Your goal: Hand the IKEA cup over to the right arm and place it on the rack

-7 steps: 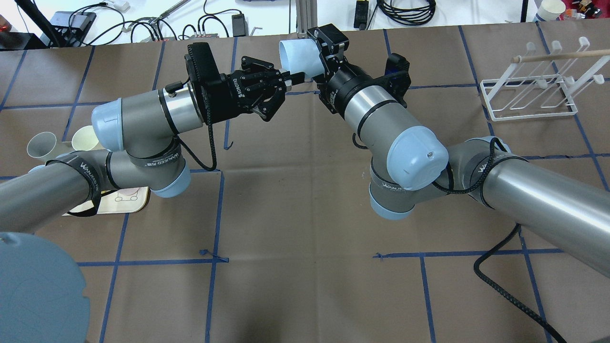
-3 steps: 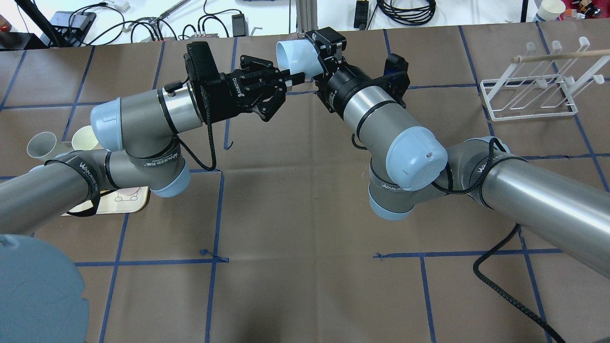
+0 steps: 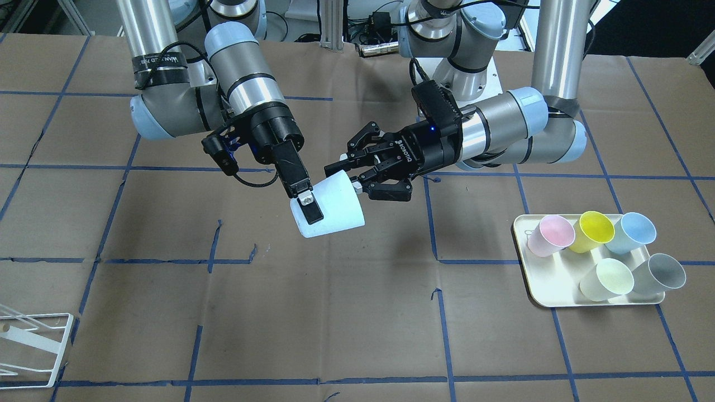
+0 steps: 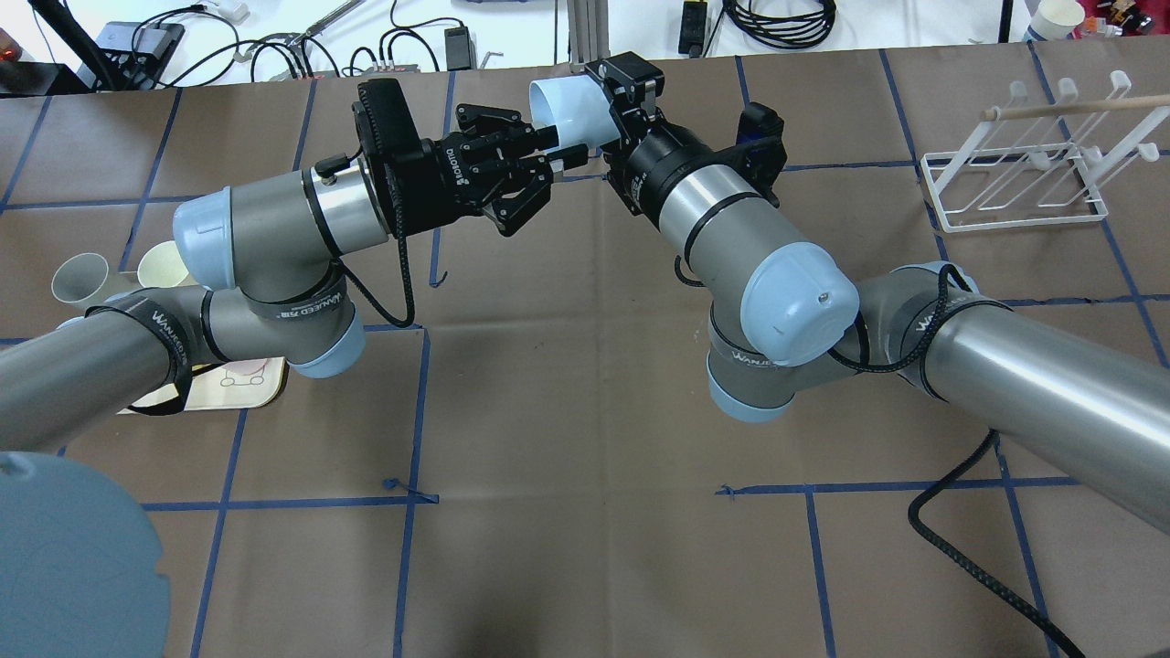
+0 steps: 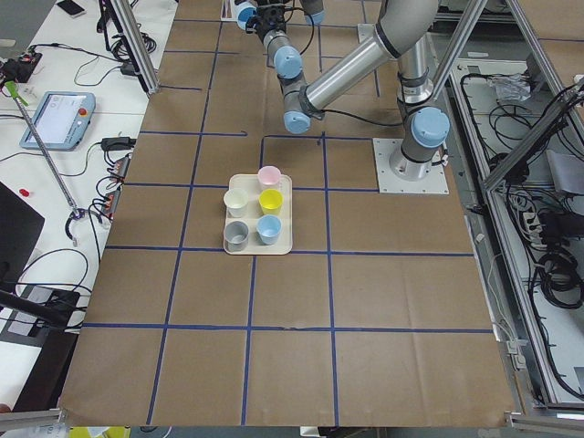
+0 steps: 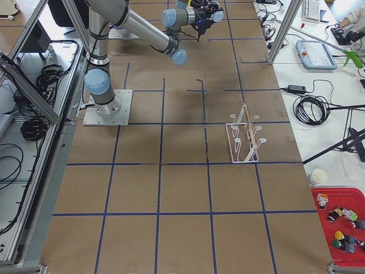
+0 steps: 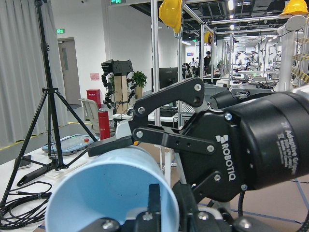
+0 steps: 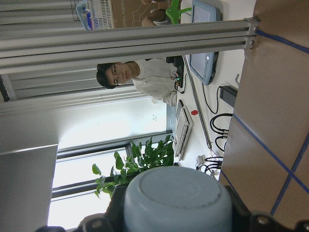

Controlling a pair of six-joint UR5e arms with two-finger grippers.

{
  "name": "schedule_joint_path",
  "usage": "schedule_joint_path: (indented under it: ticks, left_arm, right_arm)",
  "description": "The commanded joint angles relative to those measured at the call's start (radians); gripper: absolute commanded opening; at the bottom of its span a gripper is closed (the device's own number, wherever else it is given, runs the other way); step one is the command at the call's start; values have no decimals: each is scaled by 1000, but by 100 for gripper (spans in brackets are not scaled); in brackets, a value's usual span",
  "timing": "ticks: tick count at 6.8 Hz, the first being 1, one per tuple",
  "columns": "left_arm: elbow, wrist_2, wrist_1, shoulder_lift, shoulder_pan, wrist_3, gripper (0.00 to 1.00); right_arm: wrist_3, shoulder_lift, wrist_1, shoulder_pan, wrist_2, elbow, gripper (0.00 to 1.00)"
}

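Observation:
The pale blue IKEA cup (image 3: 335, 206) hangs tilted in the air above the table's far middle, also seen from overhead (image 4: 567, 105). My right gripper (image 3: 313, 215) is shut on the cup near its base, which shows at the bottom of the right wrist view (image 8: 176, 198). My left gripper (image 3: 357, 178) is at the cup's rim with its fingers spread, one inside the mouth (image 7: 154, 203), and no longer pinches the wall. The white wire rack (image 4: 1015, 174) stands on the table at my far right, apart from both arms.
A cream tray (image 3: 558, 296) holds several coloured cups on my left side, partly under the left arm in the overhead view. A wooden stick (image 4: 1079, 108) lies across the rack's top. Cables and gear lie beyond the table's far edge.
My left gripper's fingers have spread apart at the cup's rim. The cup and right gripper have shifted slightly toward me and to the left.

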Motion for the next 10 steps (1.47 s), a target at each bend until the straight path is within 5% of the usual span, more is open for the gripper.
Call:
schedule_joint_path:
  ticks: [1,2,6,7,10]
  left_arm:
    - [3,0,0,5,0,-35,89]
    - [7,-2,-3,20,1,-80,99]
    - [-5,-14,-12,34,87,-98,99]
    - [-8,-19,-15,33,130,-143,99]
    - [-8,42,-241,84,172,-161,99]
  right_arm:
    - [-1,0,0,0,0,0,64]
    - [-1,0,0,0,1,0,64]
    - [-11,-3,1,-2,9,-2,64]
    - [-23,-9,84,-15,23,-2,64]
    - [-402,-29,98,-128,87,0,63]
